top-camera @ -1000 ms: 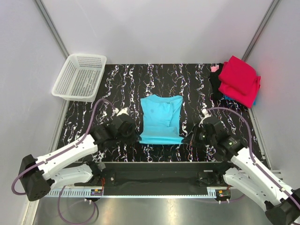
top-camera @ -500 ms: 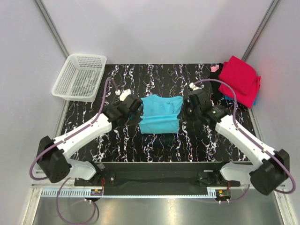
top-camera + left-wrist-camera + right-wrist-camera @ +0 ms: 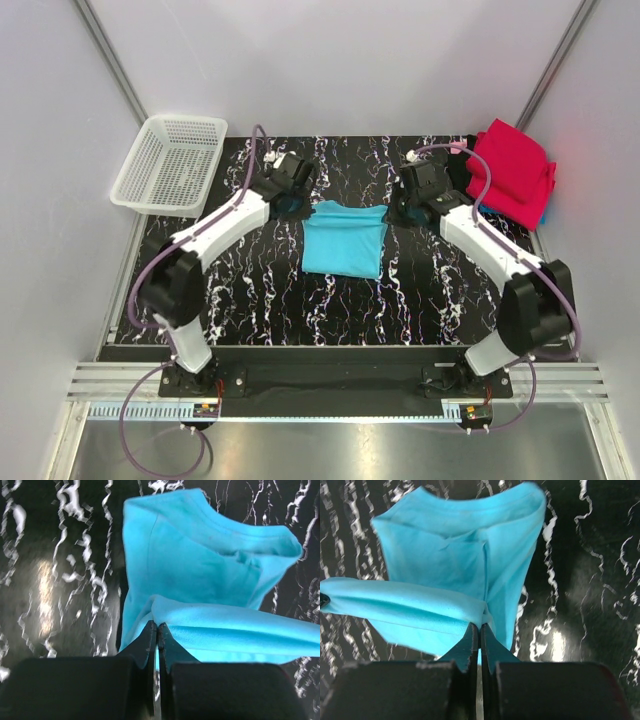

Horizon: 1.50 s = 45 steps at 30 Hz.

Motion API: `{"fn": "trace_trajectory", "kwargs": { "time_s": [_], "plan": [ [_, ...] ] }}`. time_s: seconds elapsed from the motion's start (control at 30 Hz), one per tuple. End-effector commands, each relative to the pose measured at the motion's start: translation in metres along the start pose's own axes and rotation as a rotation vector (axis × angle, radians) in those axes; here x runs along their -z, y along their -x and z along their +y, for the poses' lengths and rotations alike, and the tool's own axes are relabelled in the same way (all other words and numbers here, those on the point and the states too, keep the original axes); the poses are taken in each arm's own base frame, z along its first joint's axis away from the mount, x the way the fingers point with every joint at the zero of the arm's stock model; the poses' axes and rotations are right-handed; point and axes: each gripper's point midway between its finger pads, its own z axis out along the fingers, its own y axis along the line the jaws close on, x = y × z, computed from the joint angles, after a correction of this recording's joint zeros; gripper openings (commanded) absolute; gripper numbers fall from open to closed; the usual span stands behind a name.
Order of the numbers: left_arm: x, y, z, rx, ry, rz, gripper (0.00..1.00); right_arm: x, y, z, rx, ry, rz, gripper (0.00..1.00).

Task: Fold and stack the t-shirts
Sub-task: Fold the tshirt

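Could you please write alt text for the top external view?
Left claw and right claw each pinch a far corner of the folded turquoise t-shirt on a black marbled table. A red t-shirt lies far right, a white basket far left.

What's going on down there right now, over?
Left end effector shut on blue shirt edge. Right end effector likewise. Shirt doubled over, held edge raised. Off to the sides, apart from it: basket, red pile.
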Motion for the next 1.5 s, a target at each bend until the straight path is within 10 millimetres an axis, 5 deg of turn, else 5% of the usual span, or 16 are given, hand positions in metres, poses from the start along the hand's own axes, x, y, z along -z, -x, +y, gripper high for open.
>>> {"fn": "trace_trajectory", "kwargs": {
  "time_s": [0.0, 0.1, 0.3, 0.37, 0.4, 0.53, 0.67, 0.87, 1.0, 1.17, 1.27, 1.47],
  "plan": [
    [-0.030, 0.008, -0.006, -0.079, -0.013, 0.041, 0.00, -0.016, 0.034, -0.010, 0.006, -0.054, -0.080, 0.00],
    [-0.056, 0.016, -0.014, -0.096, -0.021, 0.057, 0.00, -0.038, 0.038, -0.015, 0.000, -0.079, -0.068, 0.00],
    [-0.103, 0.025, 0.000, -0.080, 0.022, 0.089, 0.02, -0.093, 0.046, -0.020, 0.000, -0.104, -0.024, 0.00],
    [-0.113, 0.033, 0.007, -0.066, 0.033, 0.083, 0.12, -0.112, 0.053, -0.023, -0.014, -0.119, -0.026, 0.00],
    [-0.122, 0.036, 0.007, -0.074, 0.027, 0.083, 0.25, -0.118, 0.055, -0.025, -0.021, -0.127, -0.024, 0.01],
    [-0.137, 0.053, 0.014, -0.071, 0.012, 0.059, 0.48, -0.138, 0.066, -0.029, -0.049, -0.158, -0.043, 0.23],
    [-0.118, 0.082, 0.015, -0.050, -0.037, -0.052, 0.52, -0.140, 0.073, -0.027, -0.054, -0.158, -0.061, 0.28],
    [-0.086, 0.094, 0.006, -0.024, -0.143, -0.143, 0.56, -0.133, 0.075, -0.026, -0.047, -0.150, -0.075, 0.29],
    [-0.076, 0.084, 0.002, -0.022, -0.197, -0.124, 0.57, -0.124, 0.079, -0.022, -0.046, -0.131, -0.094, 0.29],
    [-0.059, 0.072, -0.016, -0.033, -0.311, -0.076, 0.57, -0.106, 0.092, 0.006, 0.015, 0.021, -0.142, 0.29],
    [-0.054, 0.068, -0.022, -0.034, -0.338, -0.053, 0.57, -0.096, 0.090, 0.030, 0.065, 0.158, -0.120, 0.27],
    [-0.058, 0.044, -0.033, -0.035, -0.369, 0.079, 0.58, -0.096, 0.079, 0.037, 0.048, 0.208, -0.083, 0.23]
  ]
}}
